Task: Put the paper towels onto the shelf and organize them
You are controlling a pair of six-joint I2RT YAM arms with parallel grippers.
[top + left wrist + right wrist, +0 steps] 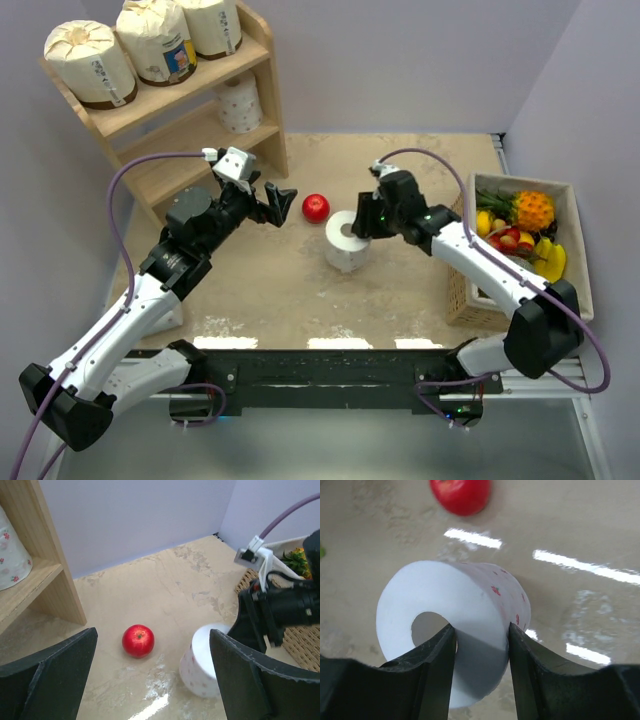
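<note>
Starting from above, you are looking at the loose roll (345,248) held in the air above the table (400,300), well apart from the shelf (268,100) at the far left. The right gripper (362,222) is pinching the roll's wall. The left gripper (272,203) is hanging with its jaws spread wide, holding nothing, just beside the apple (316,207). Three wrapped rolls (155,40) are filling the top tier. One shelved roll (240,102) is sitting on the middle tier, with bare board showing to its left. The fruit basket (462,290) is lying under the right arm.

In the left wrist view, the wide-set fingers (55,675) are framing the apple and the loose roll, with the shelf's side panel close on the left. The apple is lying roughly between roll and shelf, so you are better off lifting clear before travelling sideways than carrying the roll low across the table.

In the right wrist view, one finger (432,680) is sitting inside the hollow core and the other is pressing the outside, clamped on the paper wall. That wall looks soft, so raise it straight and slowly, watching for sag or slip. The left arm is standing in the likely path, so either clear it first or use it for a handover. Aim for the bare board beside the shelved roll, and set the roll down upright.
</note>
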